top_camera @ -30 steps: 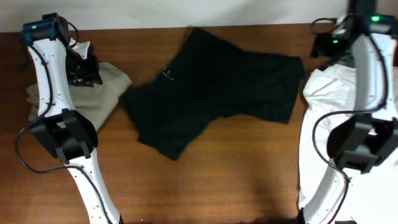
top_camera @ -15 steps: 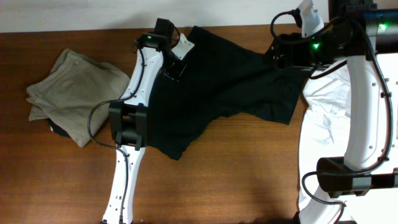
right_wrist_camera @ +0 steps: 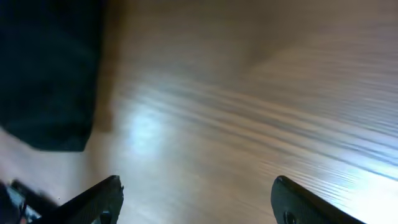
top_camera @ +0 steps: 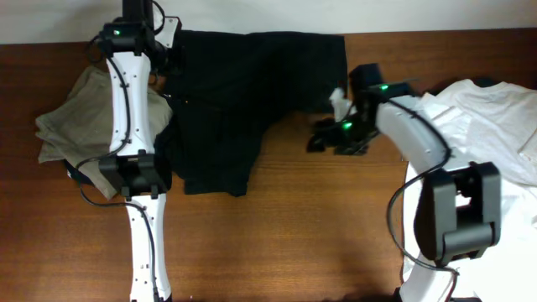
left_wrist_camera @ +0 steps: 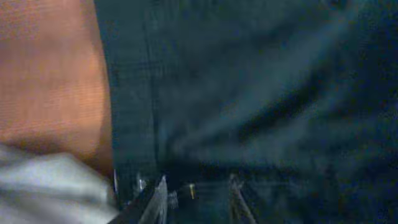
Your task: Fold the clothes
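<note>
The black garment lies spread along the table's back edge, with one part hanging toward the front at the left. My left gripper is at its far left corner. In the left wrist view its fingers are parted above the black fabric. My right gripper is open and empty over bare wood just in front of the garment's right part. The black cloth shows at the upper left of the right wrist view. The khaki garment lies crumpled at the left. The white shirt lies at the right.
The wooden table shows bare wood across the front middle. The left arm's links run down the left side over the black cloth's edge. The right arm's base stands on the white shirt at the front right.
My left gripper has moved left to the back corner, dragging the black garment's edge with it. My right gripper has left the garment's back right and come forward over bare wood.
</note>
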Controlling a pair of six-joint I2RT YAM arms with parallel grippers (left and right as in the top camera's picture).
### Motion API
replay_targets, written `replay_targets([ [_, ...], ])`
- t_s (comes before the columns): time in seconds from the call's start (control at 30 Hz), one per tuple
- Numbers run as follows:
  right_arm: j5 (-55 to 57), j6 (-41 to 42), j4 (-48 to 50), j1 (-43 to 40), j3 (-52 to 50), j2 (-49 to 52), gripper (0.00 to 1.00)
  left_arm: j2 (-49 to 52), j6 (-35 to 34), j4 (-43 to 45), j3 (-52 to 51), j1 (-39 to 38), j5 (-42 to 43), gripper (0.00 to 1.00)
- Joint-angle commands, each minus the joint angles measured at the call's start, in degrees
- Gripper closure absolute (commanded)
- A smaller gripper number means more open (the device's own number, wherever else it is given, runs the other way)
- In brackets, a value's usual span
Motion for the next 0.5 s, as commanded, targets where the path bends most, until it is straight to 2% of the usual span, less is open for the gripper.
replay_targets([
  [0.0, -2.8, -1.1, 1.6, 6.3, -0.8, -1.1, 0.20, -15.2, 2.3, -6.1, 1.0, 0.3, -3.0, 0.61],
  [0.07, -2.8, -0.4, 1.8, 10.5, -0.8, -1.1, 0.20, -24.7, 1.9, -11.9, 0.7, 0.4, -6.4, 0.61],
  [0.17, -3.0, 1.9, 2.1, 13.6, -0.8, -1.0, 0.19, -42.6, 1.7, -11.9, -8.7, 0.4, -6.7, 0.55],
  [0.2, -2.6, 2.8, 3.7, 16.1, -0.8, -0.3, 0.19, -51.5, 1.7, -11.9, -17.9, 0.4, -9.5, 0.55],
  [0.3, 0.6, 8.5, 8.8, 23.2, -0.9, 4.7, 0.20, -65.3, 1.6, -11.1, -45.9, 0.4, -5.5, 0.55],
  [0.37, 2.1, 13.2, 11.8, 26.0, -0.9, 7.4, 0.25, -66.9, 1.0, -7.2, -61.5, 0.4, -5.5, 0.55],
  [0.4, 2.5, 14.5, 12.1, 26.7, -0.9, 8.3, 0.25, -66.8, 0.3, -5.3, -65.4, 0.4, -5.4, 0.54],
  [0.43, 2.4, 14.5, 14.2, 27.8, -0.9, 9.6, 0.24, -66.8, 0.3, -0.7, -73.4, 0.4, -3.8, 0.54],
  [0.47, 2.4, 13.8, 18.7, 28.6, -0.9, 10.3, 0.15, -66.7, 0.3, 4.6, -80.9, 0.3, -3.3, 0.48],
])
